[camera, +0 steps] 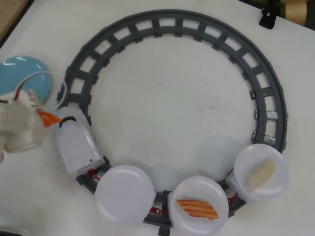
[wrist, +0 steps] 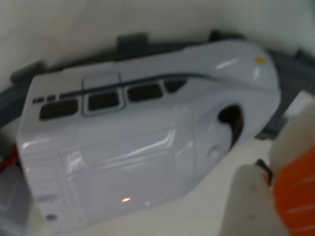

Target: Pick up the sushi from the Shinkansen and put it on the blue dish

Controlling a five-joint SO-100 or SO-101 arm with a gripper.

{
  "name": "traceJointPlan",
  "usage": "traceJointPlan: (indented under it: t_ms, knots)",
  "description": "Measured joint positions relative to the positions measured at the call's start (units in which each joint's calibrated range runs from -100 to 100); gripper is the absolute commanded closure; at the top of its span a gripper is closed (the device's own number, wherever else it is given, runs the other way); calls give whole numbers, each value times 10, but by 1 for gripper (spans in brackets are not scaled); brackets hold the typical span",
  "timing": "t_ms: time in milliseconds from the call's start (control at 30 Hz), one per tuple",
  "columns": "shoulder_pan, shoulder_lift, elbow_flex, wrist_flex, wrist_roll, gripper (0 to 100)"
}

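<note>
My gripper [camera: 50, 118] is at the left of the overhead view, shut on a salmon sushi [camera: 47, 118] whose orange, white-striped top shows between the white fingers in the wrist view [wrist: 297, 199]. It is right beside the nose of the white Shinkansen [camera: 75, 142], which fills the wrist view [wrist: 133, 142]. The blue dish [camera: 19, 74] lies just above the gripper at the left edge, partly covered by a white wire. Behind the train come three white plate-cars: one empty [camera: 124, 193], one with a second salmon sushi [camera: 198, 208], and one with a cream-white piece [camera: 261, 172].
The grey ring track [camera: 197, 27] takes up most of the white table. A black object [camera: 268, 17] stands at the top right edge. A wooden strip shows at the top left corner.
</note>
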Motion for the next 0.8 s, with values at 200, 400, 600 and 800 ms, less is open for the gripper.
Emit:
traceJointPlan:
  t_ms: [200, 400, 600, 800]
  knots:
    - [-98, 21, -4, -40, -34, 93]
    - [-124, 140, -64, -55, -54, 94]
    - [-161, 274, -196, -55, -62, 94]
    - [-208, 375, -311, -55, -74, 94]
